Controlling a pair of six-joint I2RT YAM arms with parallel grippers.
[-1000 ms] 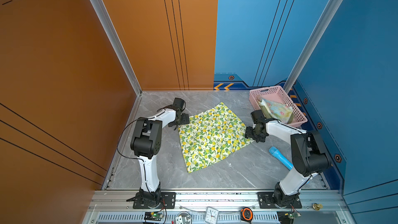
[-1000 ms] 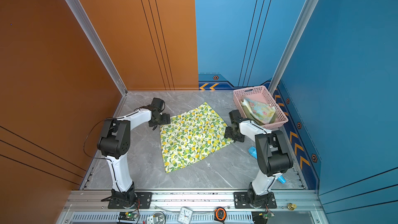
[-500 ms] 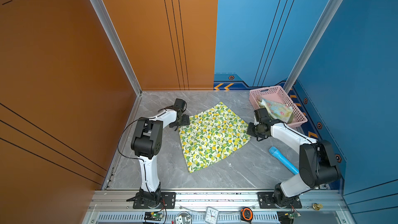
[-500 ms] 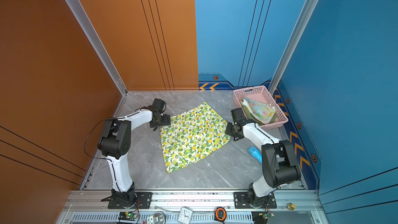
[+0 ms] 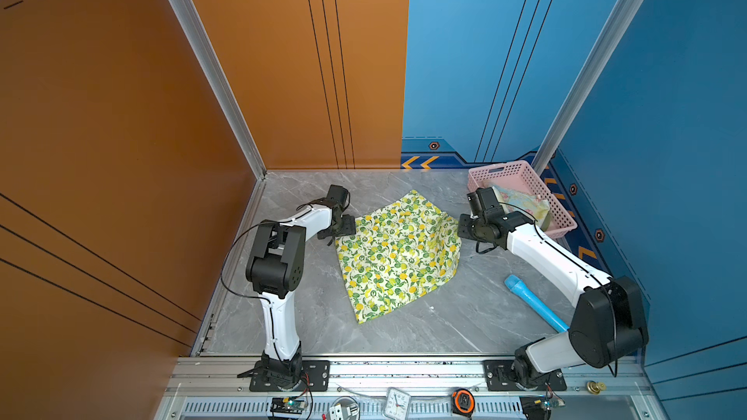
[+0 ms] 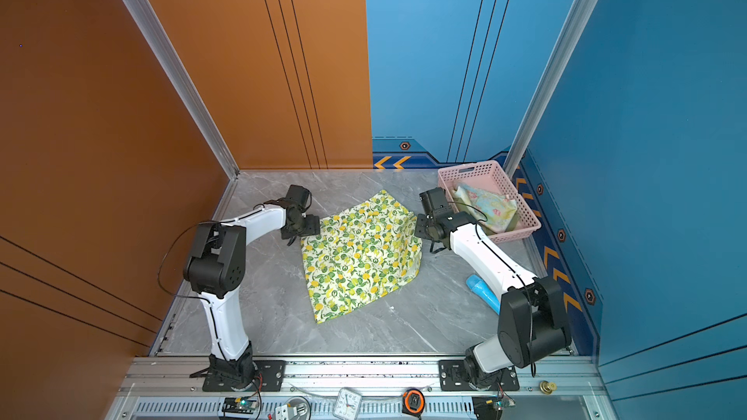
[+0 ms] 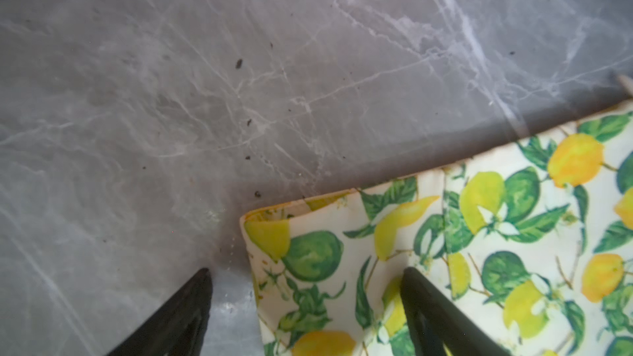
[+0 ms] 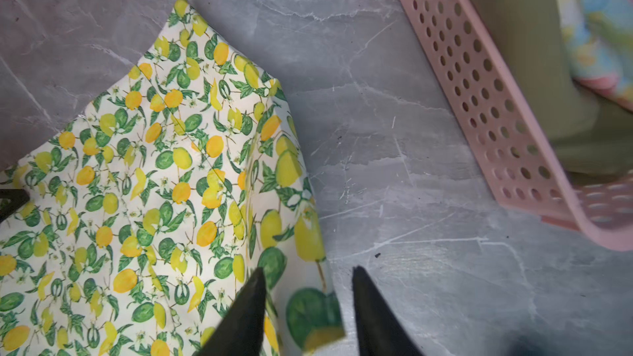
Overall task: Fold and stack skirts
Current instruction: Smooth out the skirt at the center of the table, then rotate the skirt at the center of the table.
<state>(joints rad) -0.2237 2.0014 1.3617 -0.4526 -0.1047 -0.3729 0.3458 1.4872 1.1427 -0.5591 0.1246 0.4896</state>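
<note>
Lifted since a second earlier, the edge of the lemon-print skirt point(image 5: 398, 248) nearest my right arm stood as a soft ridge, and that arm had stretched farther out.

My right tool point(image 8: 308, 289) stood partly parted, black tapered fingers either side of the lifted hem without pinching it; my left tool point(image 7: 308, 306) gaped wide, one finger over the skirt's stitched square corner, the other over bare counter point(image 7: 239, 63). Elsewhere the thin cloth lay flat on grey veined marble. The perforated pink basket point(image 5: 499, 167) held the pastel floral skirt point(image 5: 519, 200) crumpled on the plain olive skirt point(image 8: 534, 63).
</note>
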